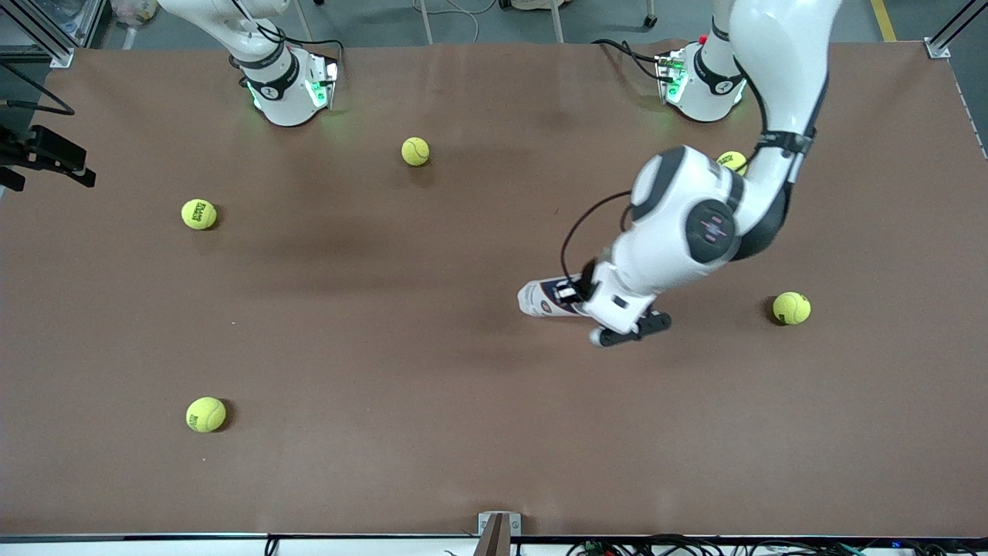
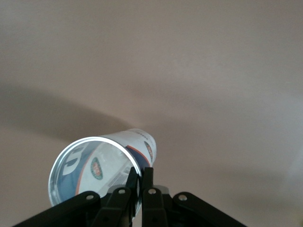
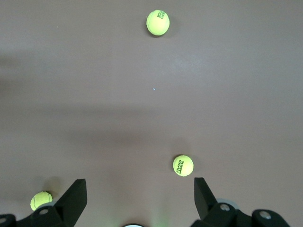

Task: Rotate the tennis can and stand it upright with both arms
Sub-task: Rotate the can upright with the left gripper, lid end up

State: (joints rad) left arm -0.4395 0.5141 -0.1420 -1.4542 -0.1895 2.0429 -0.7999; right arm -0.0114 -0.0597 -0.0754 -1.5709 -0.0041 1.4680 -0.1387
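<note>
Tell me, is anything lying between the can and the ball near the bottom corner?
No, just bare table between the can and that ball, as the front view shows.

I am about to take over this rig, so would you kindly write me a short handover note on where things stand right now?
Left gripper: shut on the tennis can's rim at its open end, over the table.
Right gripper: open, held high near its own base, waiting; it shows at the left edge of the front view.
Tennis can: on its side near mid-table, toward the left arm's end; its open mouth faces the left wrist camera. Whether it is lifted clear of the table cannot be told.
Done: left arm has its grip.
Left: rotate the can, stand it upright.
Loose tennis balls lie around, one close by.
</note>
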